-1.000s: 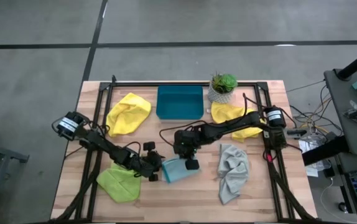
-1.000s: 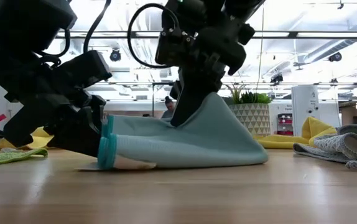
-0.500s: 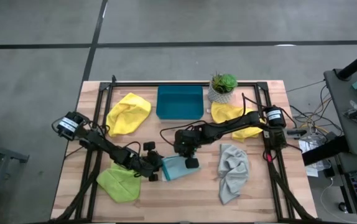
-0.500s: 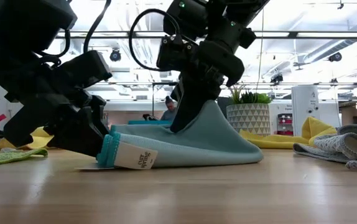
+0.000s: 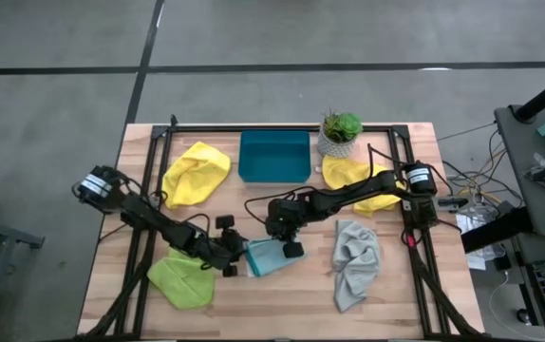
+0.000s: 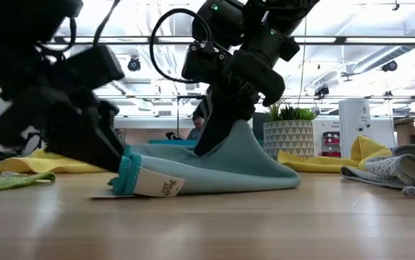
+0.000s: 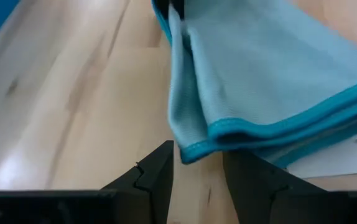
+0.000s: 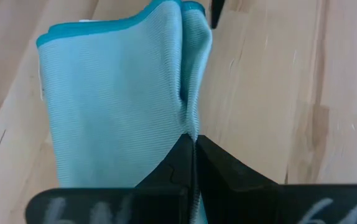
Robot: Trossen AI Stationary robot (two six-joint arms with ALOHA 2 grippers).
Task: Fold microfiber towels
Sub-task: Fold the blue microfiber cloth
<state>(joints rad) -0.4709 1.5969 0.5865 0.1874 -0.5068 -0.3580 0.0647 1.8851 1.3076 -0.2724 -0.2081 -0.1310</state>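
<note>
The light blue towel [image 5: 265, 258] lies folded near the table's middle. Its left hemmed end, with a white label [image 6: 158, 185], rests on the wood. A ridge of it is drawn up like a tent under my right gripper [image 8: 193, 146], which is shut on it. My left gripper [image 7: 197, 165] stands open just left of the hemmed end [image 7: 194, 149], with nothing between its fingers. The yellow towels [image 5: 197, 171] [image 5: 358, 176], a lime green one [image 5: 182, 280] and a grey one [image 5: 356, 261] lie crumpled around. My right gripper pinches a raised ridge of the light blue towel [image 8: 188, 121] between its two shut fingers, several layers together. The fingers slant down from the table's far right. The ridge stands lifted [image 6: 233, 133], while the towel's skirts and both ends lie on the table.
A teal tray [image 5: 274, 157] sits at the back centre, and a potted plant [image 5: 339, 133] to its right. The right arm reaches over the right-hand yellow towel. Bare wood lies along the near edge in front of the light blue towel.
My left gripper has risen a little, still close by the towel's hemmed end. That end has settled on the table with its white label turned into view. The towel's right skirt has pulled in slightly.
</note>
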